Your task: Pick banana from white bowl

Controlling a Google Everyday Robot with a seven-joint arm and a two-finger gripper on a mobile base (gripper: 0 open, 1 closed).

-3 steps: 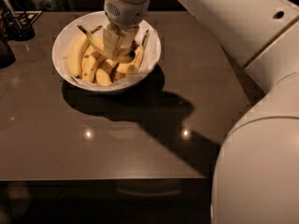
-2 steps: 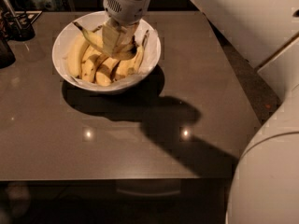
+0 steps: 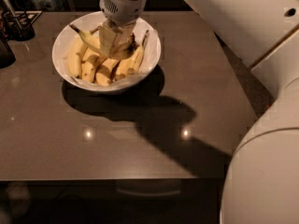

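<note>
Going for the banana [image 3: 88, 36]: slim, curved, dark-stemmed, lying on top of the heap in the far-left part of the white bowl [image 3: 152, 50], stem aimed at the far-left rim. Partly tucked under the gripper [image 3: 114, 42], poised down in the bowl's middle, right on the fruit. Grip state: closed, apparently already grasping.

Looks like the grasp step, with the lift not yet made. Calls next for keeping a sure hold across the slim body, then a straight rise clear of the rim, without dragging along the plumper bananas [image 3: 105, 71] packed just beside and beneath.

Smooth, matte yellow peel, flecked brown, likely soft enough to bruise under a hard squeeze. Curved, crowded neighbours, prone to shifting. Round, wide, glossy bowl, ceramic-looking, probably slick inside. Under it a dark, polished surface [image 3: 201, 83], flat and reflective, showing two bright light spots and a heavy shadow toward the near right. Above and to the right, the smooth white shell of the arm [image 3: 243, 27], broad and rounded, filling the near-right corner.
</note>
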